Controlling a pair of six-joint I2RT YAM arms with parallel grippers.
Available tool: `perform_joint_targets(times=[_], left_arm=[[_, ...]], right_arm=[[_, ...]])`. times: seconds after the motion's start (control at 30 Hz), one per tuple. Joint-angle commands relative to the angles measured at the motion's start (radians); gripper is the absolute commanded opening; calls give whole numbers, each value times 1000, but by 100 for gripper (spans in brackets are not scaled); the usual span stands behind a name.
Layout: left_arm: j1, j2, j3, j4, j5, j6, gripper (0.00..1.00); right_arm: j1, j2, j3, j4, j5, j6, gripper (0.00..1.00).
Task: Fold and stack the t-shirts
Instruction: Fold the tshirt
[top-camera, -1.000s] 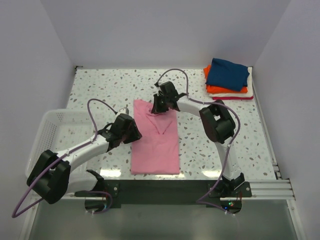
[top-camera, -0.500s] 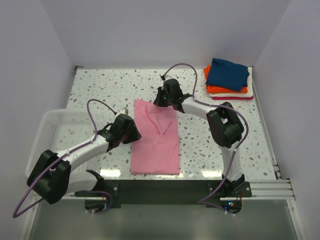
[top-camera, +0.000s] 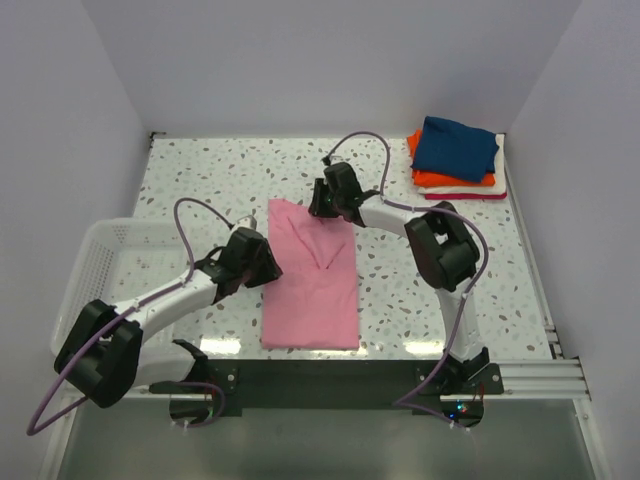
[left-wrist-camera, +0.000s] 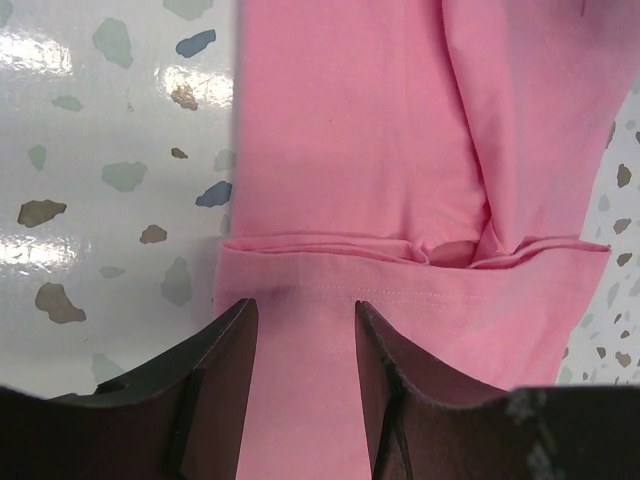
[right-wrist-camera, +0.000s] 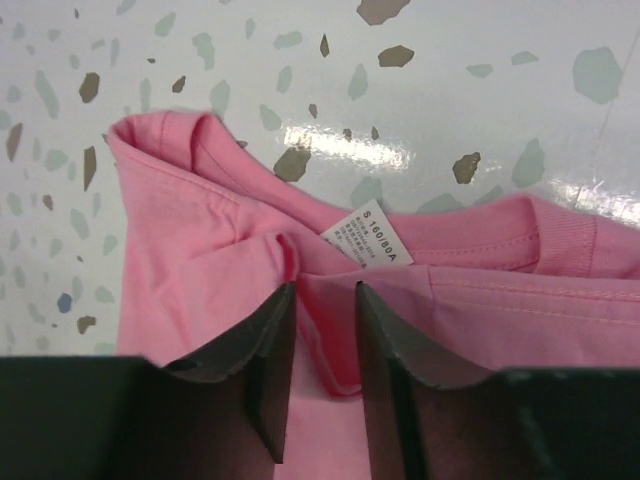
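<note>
Pink shirt (top-camera: 310, 290) lies mid-table, folded lengthwise into a long strip, well apart from the folded stack (top-camera: 455, 160) in the far right corner. Your left gripper (left-wrist-camera: 305, 310) sits at the strip's left edge w/ fingers parted, straddling flat cloth and clamping nothing. Your right gripper (right-wrist-camera: 325, 295) is at the collar end by the size label (right-wrist-camera: 365, 240). Its fingers are nearly together over a ridge of cloth, but can't tell if they're pinching it.

Risks:
- Right side grabs only the top ply, so the strip peels open on lift.
- Left side closes short of the edge or on one layer.
- Uneven lift = skewed fold, wrinkles, tucked cloth slipping out.
</note>
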Motion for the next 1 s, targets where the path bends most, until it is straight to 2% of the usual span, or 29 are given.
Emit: perform_joint_targets(times=[0.0, 0.1, 0.33, 0.43, 0.6, 0.77, 0.97], left_arm=[[8, 10, 54, 61, 13, 32, 49], [10, 45, 125, 72, 13, 39, 49], [13, 235, 348, 112, -38, 73, 49], [17, 350, 473, 136, -77, 111, 49], [52, 505, 545, 198, -36, 133, 45], [79, 628, 568, 296, 13, 141, 43], [115, 726, 580, 319, 38, 121, 42]], right_arm=[[-5, -33, 26, 2, 66, -8, 37], [-8, -91, 17, -6, 83, -13, 47], [-16, -256, -15, -156, 179, 1, 50], [-16, -326, -101, -187, 175, 27, 48], [-14, -390, -287, -124, 80, 64, 34], [-14, -340, -346, -106, 23, 65, 26], [-13, -283, -419, -118, 18, 81, 23]])
